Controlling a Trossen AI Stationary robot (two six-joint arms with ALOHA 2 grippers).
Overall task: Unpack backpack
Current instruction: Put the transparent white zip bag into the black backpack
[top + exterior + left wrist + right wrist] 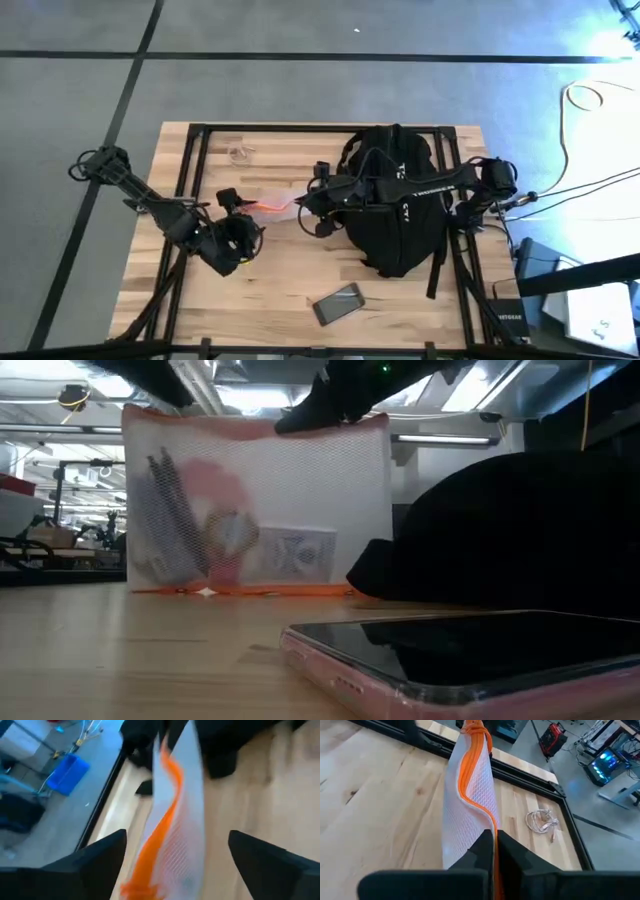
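Right wrist view: your right gripper point(493, 840) has its fingers pinched on the mesh pouch point(470, 805); left gripper point(175, 862) gapes around it, so close squarely on the orange zipper edge point(165, 805).

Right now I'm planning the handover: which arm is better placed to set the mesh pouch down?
Right. The right gripper is shut on the mesh pouch; the left gripper is open around its other end.
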